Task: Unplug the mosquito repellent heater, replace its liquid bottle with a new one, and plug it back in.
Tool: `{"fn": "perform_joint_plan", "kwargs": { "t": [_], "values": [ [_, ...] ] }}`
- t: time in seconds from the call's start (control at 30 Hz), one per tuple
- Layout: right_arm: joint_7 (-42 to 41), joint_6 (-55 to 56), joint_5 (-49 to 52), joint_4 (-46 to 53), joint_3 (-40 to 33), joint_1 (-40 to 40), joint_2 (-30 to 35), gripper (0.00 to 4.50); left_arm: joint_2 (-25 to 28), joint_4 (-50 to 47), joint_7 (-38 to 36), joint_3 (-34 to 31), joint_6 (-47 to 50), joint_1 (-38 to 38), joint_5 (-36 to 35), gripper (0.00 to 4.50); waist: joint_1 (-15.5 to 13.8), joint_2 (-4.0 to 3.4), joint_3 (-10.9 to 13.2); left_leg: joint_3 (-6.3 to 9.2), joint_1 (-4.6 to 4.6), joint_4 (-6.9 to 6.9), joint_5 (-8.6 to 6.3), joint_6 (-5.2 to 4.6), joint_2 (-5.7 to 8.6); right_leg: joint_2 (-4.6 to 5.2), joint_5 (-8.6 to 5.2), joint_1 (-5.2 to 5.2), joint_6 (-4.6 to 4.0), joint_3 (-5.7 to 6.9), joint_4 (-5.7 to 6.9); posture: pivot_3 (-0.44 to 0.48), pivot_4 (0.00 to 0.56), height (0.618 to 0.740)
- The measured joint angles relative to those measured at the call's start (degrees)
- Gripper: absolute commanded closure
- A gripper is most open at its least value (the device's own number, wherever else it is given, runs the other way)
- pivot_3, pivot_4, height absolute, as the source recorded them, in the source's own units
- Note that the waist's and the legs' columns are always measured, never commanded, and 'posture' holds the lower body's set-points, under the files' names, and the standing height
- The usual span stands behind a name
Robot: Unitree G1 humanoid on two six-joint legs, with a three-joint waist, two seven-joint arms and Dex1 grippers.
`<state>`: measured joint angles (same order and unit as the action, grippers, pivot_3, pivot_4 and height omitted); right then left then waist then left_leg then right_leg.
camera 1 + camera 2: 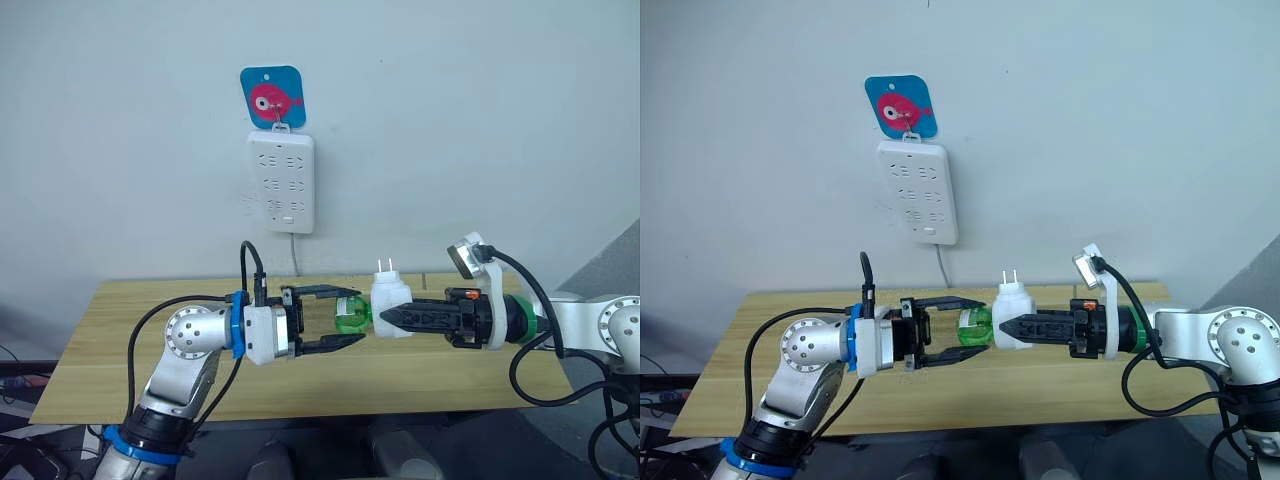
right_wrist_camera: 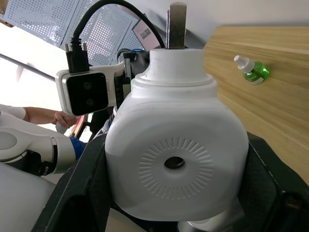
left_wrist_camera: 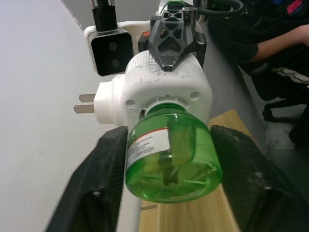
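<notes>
Right gripper (image 1: 388,321) clamped on mosquito repellent heater (image 1: 391,303), held above wooden table (image 1: 120,350), prongs up, below wall power strip (image 1: 281,181). Left gripper (image 1: 352,316) spread wide around green bottle (image 1: 351,313) still screwed into heater. Left wrist view: fingers (image 3: 96,193) flanking bottle, seemingly not pressing it. Right wrist view: heater vent hole facing camera; spare green bottle (image 2: 252,69) standing on table.
</notes>
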<state>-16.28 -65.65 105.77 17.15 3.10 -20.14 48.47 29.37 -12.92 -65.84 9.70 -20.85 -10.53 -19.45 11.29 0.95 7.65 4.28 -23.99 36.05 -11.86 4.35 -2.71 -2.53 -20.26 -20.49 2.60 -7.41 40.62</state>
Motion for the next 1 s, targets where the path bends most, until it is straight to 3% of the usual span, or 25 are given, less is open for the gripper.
{"fn": "perform_joint_plan", "kwargs": {
  "t": [0.17,0.3,0.43,0.57,0.67,0.8,1.0],
  "values": [
    [-0.1,-0.2,-0.1,0.4,0.5,0.0,-0.5,1.51,3.9,-3.4,-0.9,0.2,8.7,-0.6,-4.2,2.29,0.0,0.01,0.0,0.03,-0.01,0.00,0.00,0.00,-0.01,-0.01,0.00,-0.01,0.00,0.02,0.00,-0.217,0.084,0.733],
    [-1.3,-0.3,-2.1,1.5,1.0,-0.1,-1.4,1.51,13.5,-9.5,0.8,1.0,37.3,-5.9,-18.7,2.29,0.1,0.00,0.0,0.13,0.00,0.00,0.00,0.00,-0.01,-0.02,-0.01,-0.01,0.00,0.12,0.09,-0.214,0.082,0.733],
    [-2.9,-1.1,-6.9,2.6,1.0,-0.1,-0.8,1.51,19.2,-6.4,1.0,0.2,60.1,-10.9,-31.3,2.29,0.2,0.01,0.0,0.16,0.01,0.00,0.00,0.00,-0.02,-0.08,-0.01,-0.06,0.00,0.17,0.11,-0.217,0.081,0.733],
    [-5.6,-1.1,-9.5,3.5,0.8,0.0,-1.0,1.51,20.3,-1.1,2.5,-1.3,77.8,-15.4,-40.7,2.29,0.2,0.01,0.0,0.16,-0.04,-0.03,0.00,0.00,-0.02,-0.08,-0.02,-0.09,-0.02,0.18,0.10,-0.222,0.081,0.733],
    [-6.5,-1.1,-10.4,4.4,0.6,0.0,-1.1,1.51,20.3,0.8,2.8,-2.4,83.5,-16.3,-43.2,2.29,0.2,0.01,0.0,0.16,-0.05,-0.05,0.00,0.00,-0.02,-0.08,-0.03,-0.12,-0.02,0.17,0.10,-0.224,0.081,0.733],
    [-7.4,-1.1,-11.0,5.3,0.4,0.6,-1.1,1.51,21.2,1.5,1.0,-3.5,83.6,-14.4,-41.7,2.29,0.2,0.00,0.0,0.14,-0.04,-0.09,0.00,0.00,-0.03,-0.08,-0.04,-0.15,-0.05,0.15,0.10,-0.227,0.085,0.733],
    [-4.6,-0.2,-27.8,1.8,0.7,3.6,1.2,1.51,22.7,-0.7,-1.6,-5.1,72.0,-4.7,-31.7,2.29,-0.1,0.00,0.1,0.09,-0.07,-0.06,0.00,0.01,-0.03,-0.03,-0.05,-0.22,-0.08,0.10,0.11,-0.207,0.093,0.733]
  ]
}}
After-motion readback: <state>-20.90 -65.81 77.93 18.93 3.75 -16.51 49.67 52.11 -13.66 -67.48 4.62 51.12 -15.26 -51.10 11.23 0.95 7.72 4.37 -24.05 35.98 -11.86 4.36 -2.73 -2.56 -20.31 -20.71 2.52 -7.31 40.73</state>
